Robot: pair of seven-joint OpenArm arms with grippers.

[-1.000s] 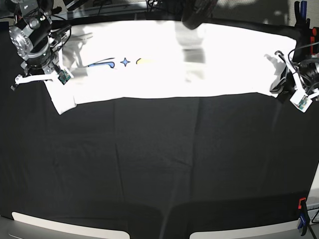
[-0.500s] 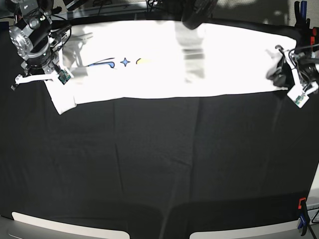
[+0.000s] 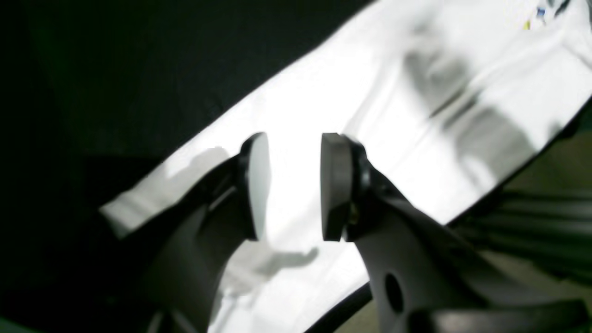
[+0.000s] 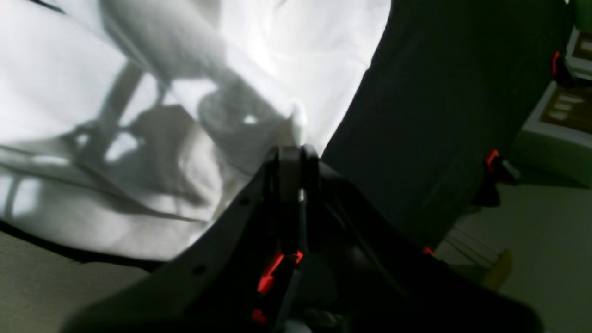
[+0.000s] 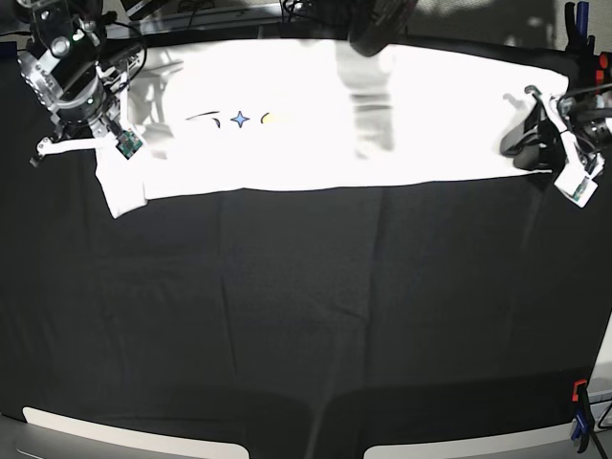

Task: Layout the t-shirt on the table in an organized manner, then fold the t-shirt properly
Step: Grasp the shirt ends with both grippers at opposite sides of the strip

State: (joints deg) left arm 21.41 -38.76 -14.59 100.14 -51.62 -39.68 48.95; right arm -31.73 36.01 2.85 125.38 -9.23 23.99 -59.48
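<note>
The white t-shirt (image 5: 430, 115) lies spread along the far edge of the black-draped table (image 5: 306, 316), with a blue star and a bit of print showing near its left end. My right gripper (image 5: 96, 145) is at the shirt's left end. In the right wrist view it (image 4: 291, 162) is shut, with a fold of the shirt (image 4: 277, 46) rising to its tips. My left gripper (image 5: 526, 143) is over the shirt's right edge. In the left wrist view it (image 3: 293, 185) is open and empty, its pads (image 3: 256, 185) apart above the white cloth (image 3: 416, 115).
A red and blue clamp (image 5: 579, 411) grips the table's front right edge and more clamps (image 5: 574, 19) stand at the far right. White panels (image 5: 124, 435) lie along the front edge. A dark object (image 5: 378, 24) hangs over the shirt's middle. Red clamps (image 4: 492, 159) show past the table's edge.
My left gripper has moved up and inward over the shirt's right edge. My right arm has shifted slightly inward, tugging the shirt's left end, so the blue print shows narrower.
</note>
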